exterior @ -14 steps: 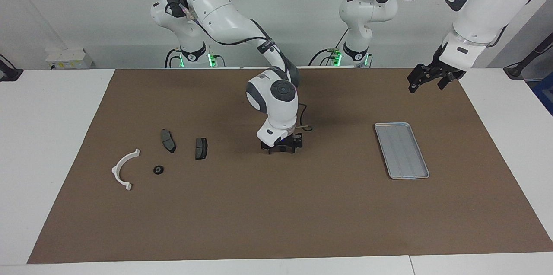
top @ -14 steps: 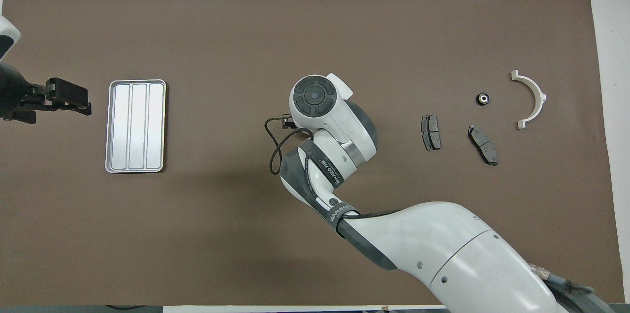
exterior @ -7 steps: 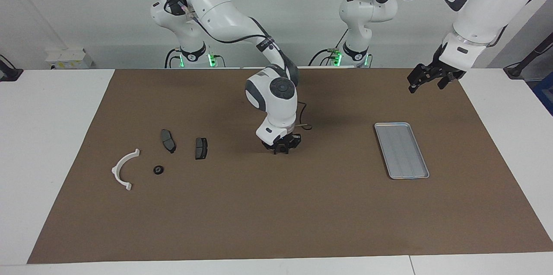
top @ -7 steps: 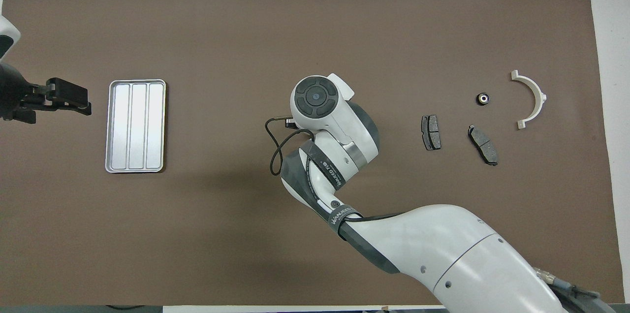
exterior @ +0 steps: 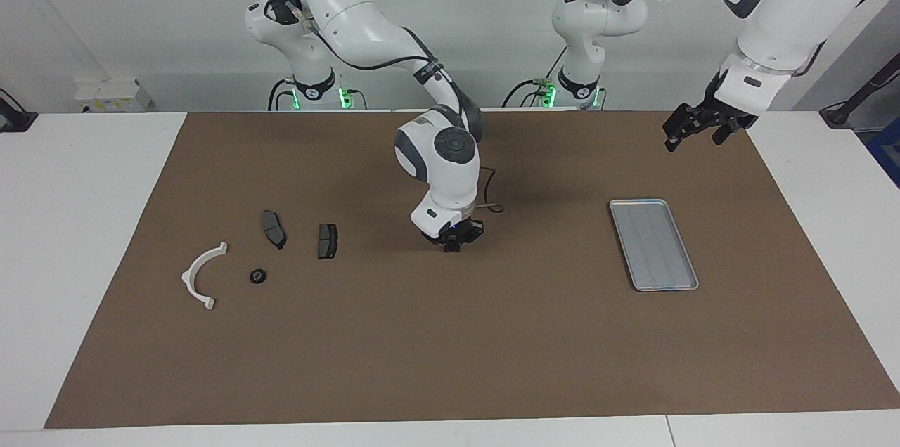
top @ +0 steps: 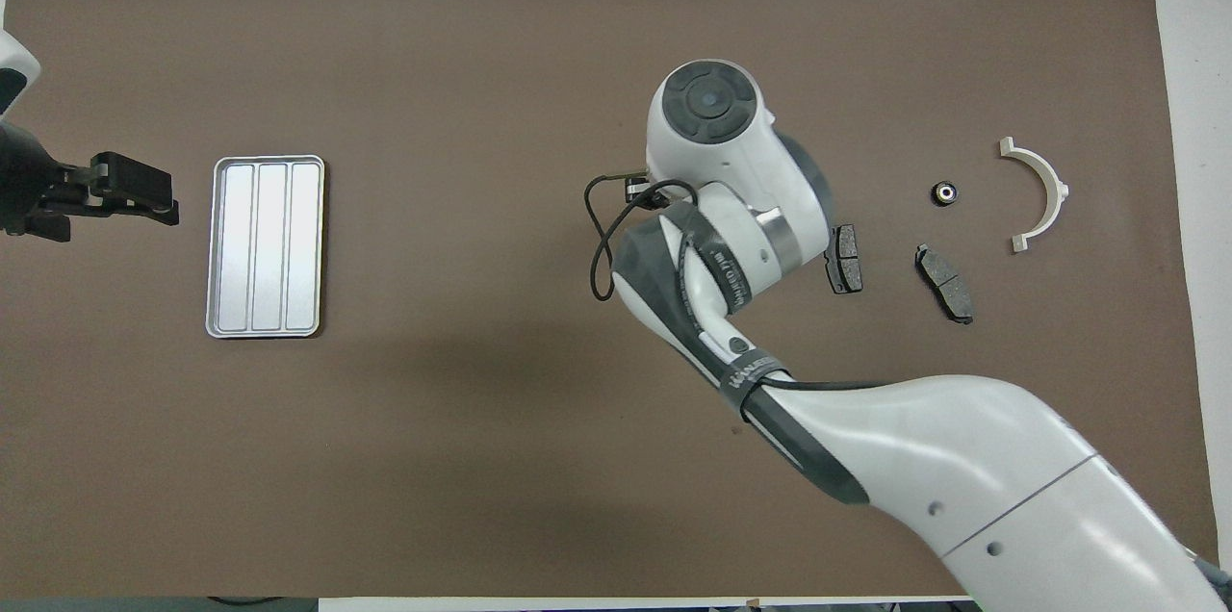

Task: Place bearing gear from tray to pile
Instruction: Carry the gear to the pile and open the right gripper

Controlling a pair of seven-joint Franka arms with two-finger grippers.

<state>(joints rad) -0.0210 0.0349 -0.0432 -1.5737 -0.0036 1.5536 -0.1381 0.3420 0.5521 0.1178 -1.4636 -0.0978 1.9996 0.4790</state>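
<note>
Small round black bearing gear [exterior: 258,276] with pale centre, lying just beside white half-ring bracket [exterior: 200,275], well apart from tray [exterior: 653,244], right gripper [exterior: 453,239] shut on a small thing, left gripper [exterior: 694,126] open, empty.

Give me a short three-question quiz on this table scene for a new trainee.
1. True or false: the flat silver-grey ribbed metal tray is empty.
2. The small black round bearing gear lies nearest to: A) the white half-ring plastic bracket; B) the tray; C) the middle of the brown mat.
3. Which gripper is shut on a small thing: the left gripper, over the mat near the tray, or the right gripper, over the mat's middle?

Key: 1 true; 2 A; 3 the right gripper.
</note>
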